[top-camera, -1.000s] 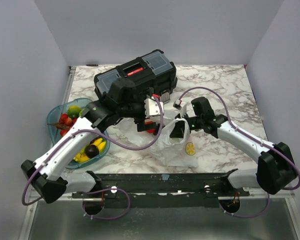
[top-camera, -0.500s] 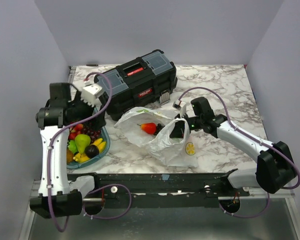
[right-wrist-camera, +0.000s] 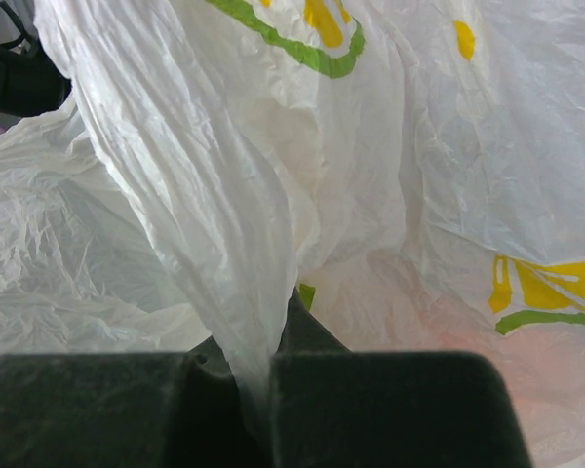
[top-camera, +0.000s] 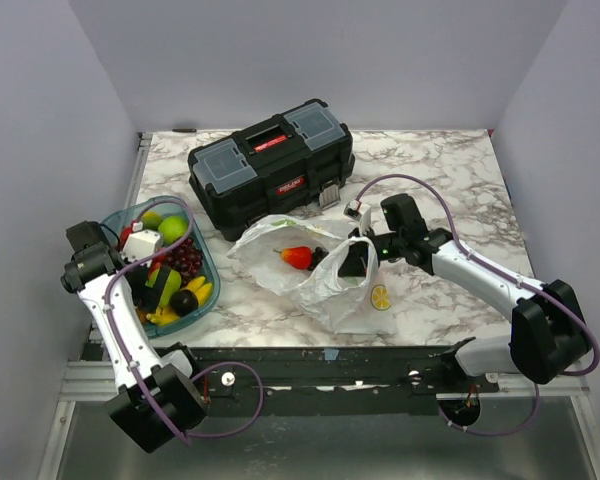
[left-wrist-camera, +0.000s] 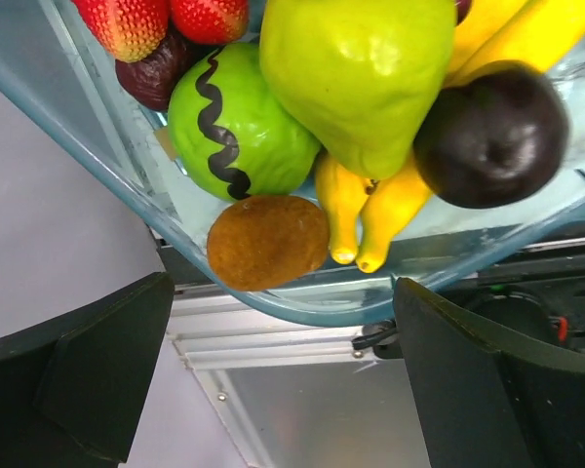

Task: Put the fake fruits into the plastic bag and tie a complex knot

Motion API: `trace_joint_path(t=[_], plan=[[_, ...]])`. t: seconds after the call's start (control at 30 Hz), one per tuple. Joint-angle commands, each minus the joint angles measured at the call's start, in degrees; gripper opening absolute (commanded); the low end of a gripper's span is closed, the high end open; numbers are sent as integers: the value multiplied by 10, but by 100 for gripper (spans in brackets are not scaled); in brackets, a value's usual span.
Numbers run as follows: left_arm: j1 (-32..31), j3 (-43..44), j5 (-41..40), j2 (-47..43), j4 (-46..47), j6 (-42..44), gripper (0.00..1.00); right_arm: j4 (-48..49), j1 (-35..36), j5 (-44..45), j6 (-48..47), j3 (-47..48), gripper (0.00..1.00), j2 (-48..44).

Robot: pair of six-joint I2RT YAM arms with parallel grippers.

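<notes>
Most fake fruits [top-camera: 170, 285] piled in teal tray [top-camera: 208, 262] at left edge of bench; one red-orange fruit [top-camera: 297, 257] already inside plastic bag [top-camera: 335, 290]. Bag lies mid-bench toward near edge, mouth gaping leftward. Rim fold pinched by right end effector [right-wrist-camera: 263, 385], fingers pressed together, propping mouth. Over tray, left end effector [left-wrist-camera: 283, 380] spread wide, nothing held, kiwi [left-wrist-camera: 268, 242] and bananas [left-wrist-camera: 361, 210] nearest. Step, likely: loading, next pick. Next move calls for descent onto one fruit, firm pinch, carry to bag mouth. Knot not begun.

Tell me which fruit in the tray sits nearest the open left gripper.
The brown oval fruit, at the tray's rim straight ahead of the left gripper. It is the only brown one, beside the green round fruit and the yellow bananas.
</notes>
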Motion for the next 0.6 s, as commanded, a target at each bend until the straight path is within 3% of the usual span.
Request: trace_joint_path(t=[0.0, 0.37, 0.57], plan=[[6, -41, -58, 8, 40, 44, 98, 11, -5, -22, -9, 0, 1, 8], [12, -103, -96, 46, 115, 65, 95, 4, -4, -19, -8, 3, 1, 6], [12, -72, -30, 47, 77, 52, 78, 4, -5, -17, -9, -1, 1, 5]])
